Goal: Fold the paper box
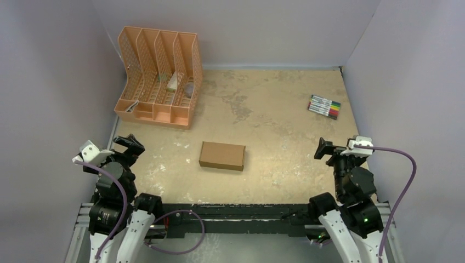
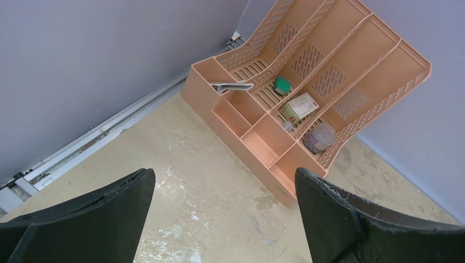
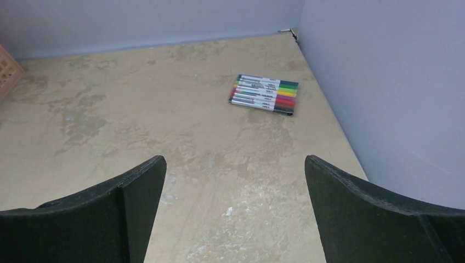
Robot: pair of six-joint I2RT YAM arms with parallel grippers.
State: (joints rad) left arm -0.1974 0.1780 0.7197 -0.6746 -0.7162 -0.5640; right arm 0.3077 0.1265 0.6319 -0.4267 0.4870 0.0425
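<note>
The paper box [image 1: 222, 155] is a small brown rectangular carton lying flat near the middle of the table, closer to the front. It shows only in the top view. My left gripper [image 1: 128, 147] sits at the front left, well away from the box, open with nothing between its fingers [image 2: 107, 211]. At the front right my right gripper [image 1: 328, 150] is open too, with only bare tabletop between its fingers [image 3: 134, 192]. Neither gripper touches the box.
A peach-orange slotted file organizer [image 1: 158, 76] stands at the back left, holding a few small items [image 2: 299, 107]. A pack of coloured markers [image 1: 324, 107] lies at the back right [image 3: 264, 94]. Grey walls [image 1: 49, 82] close in the left, back and right sides.
</note>
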